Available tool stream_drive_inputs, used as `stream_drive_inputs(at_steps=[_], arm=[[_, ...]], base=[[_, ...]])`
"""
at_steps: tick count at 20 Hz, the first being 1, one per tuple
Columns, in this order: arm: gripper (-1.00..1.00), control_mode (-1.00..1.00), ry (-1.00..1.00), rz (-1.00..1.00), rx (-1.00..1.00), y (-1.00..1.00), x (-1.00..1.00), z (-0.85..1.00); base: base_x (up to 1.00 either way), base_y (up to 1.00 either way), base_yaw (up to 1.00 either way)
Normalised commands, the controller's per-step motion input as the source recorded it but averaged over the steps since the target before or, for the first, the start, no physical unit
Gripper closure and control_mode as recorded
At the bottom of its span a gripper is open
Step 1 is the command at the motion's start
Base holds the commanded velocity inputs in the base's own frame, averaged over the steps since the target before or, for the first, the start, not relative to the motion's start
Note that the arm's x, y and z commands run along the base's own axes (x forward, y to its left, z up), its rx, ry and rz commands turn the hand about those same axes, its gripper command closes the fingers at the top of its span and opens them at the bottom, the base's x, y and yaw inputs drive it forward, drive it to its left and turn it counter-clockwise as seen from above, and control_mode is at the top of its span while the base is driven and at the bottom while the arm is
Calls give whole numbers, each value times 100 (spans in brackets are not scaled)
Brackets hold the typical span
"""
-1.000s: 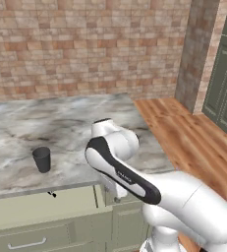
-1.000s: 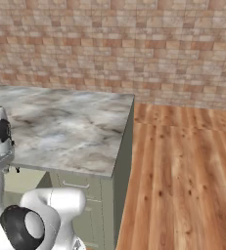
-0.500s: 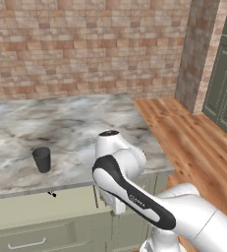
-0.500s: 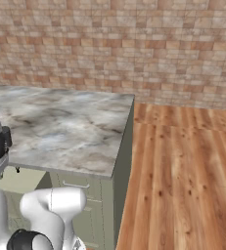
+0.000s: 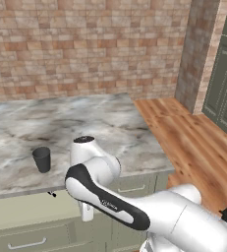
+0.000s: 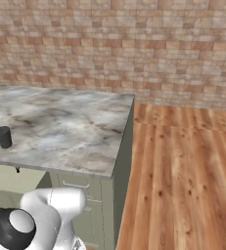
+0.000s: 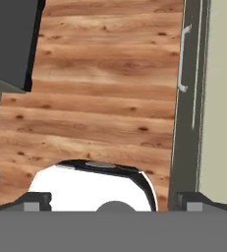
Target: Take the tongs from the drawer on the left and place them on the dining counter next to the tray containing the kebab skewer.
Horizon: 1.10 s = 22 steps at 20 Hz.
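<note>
The drawer (image 5: 31, 216) stands pulled out under the marbled tabletop's (image 5: 105, 128) front edge, its pale interior partly hidden by the arm; a small black object shows in it. The claw (image 7: 112, 199) is spread wide, empty, fingertips (image 7: 34, 201) cut off. A dark cup (image 5: 42, 159) sits near that edge.

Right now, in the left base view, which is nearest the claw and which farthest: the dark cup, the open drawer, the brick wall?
1. The open drawer, just left of the open claw.
2. The dark cup, up on the counter, further left.
3. The brick wall, behind the counter.
</note>
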Motion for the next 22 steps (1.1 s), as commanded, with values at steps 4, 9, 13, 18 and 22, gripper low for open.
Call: stream_drive_inputs(at_steps=[4,9,13,18,22], arm=[[-100,-100,0,-8,0,40,43,-7],[-100,-100,0,-1,0,5,18,-39],[-100,-100,0,0,0,0,0,-40],[-100,-100,0,0,0,0,0,-24],[-100,-100,-1,0,0,0,3,-19]], base=[[0,0,0],[0,0,0],[0,0,0],[0,0,0],[0,0,0]])
